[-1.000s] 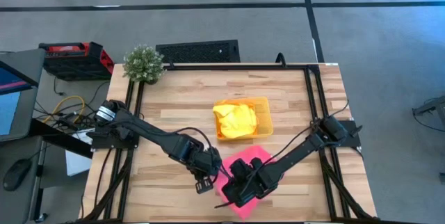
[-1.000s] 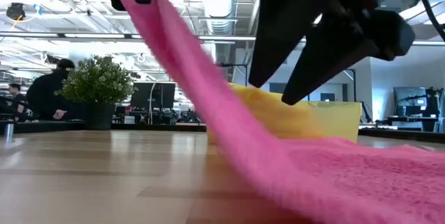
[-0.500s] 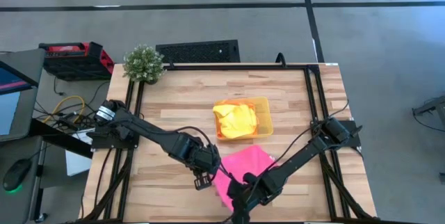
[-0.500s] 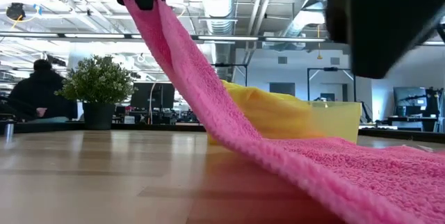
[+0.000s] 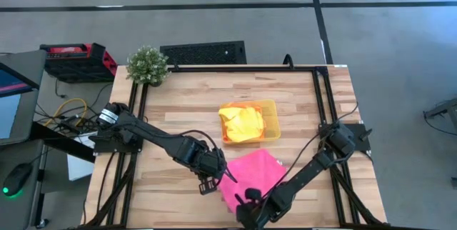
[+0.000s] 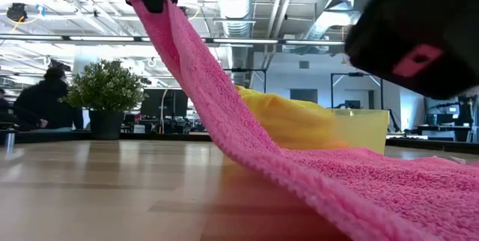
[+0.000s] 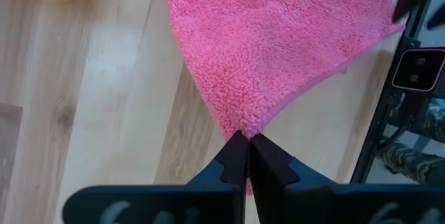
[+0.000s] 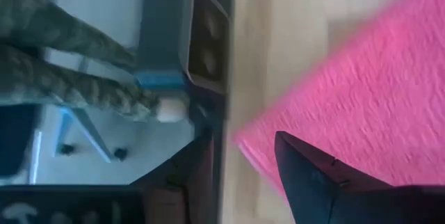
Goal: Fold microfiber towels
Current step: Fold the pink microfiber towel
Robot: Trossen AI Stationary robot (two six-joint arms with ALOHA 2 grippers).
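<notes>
A potted plant point(image 5: 148, 64) stands at the far left corner of the wooden surface point(image 5: 178, 116), clear of the work; nearer the middle, the left pincer point(image 5: 213, 180) is pressed together on one corner of the pink towel point(image 5: 251, 174), pinching it and holding it up off the wood, so that in the low view the cloth hangs from the pincer in a long slope down to the surface; the lift seems meant to keep that corner free for a fold. The rest of the pink towel lies flat near the front edge, just in front of the yellow tray point(image 5: 270, 119); the tray holds the yellow towel point(image 5: 241, 123) in a loose heap, with a sliver of orange cloth showing beside it, apparently waiting its turn. Further right, the right pincer point(image 5: 250, 208) sits low at the towel's front edge, by the rim of the surface; its fingers point(image 8: 309, 175) stand spread, astride the pink hem without gripping it, probably placed to take a second corner so both arms can carry the fold across.
</notes>
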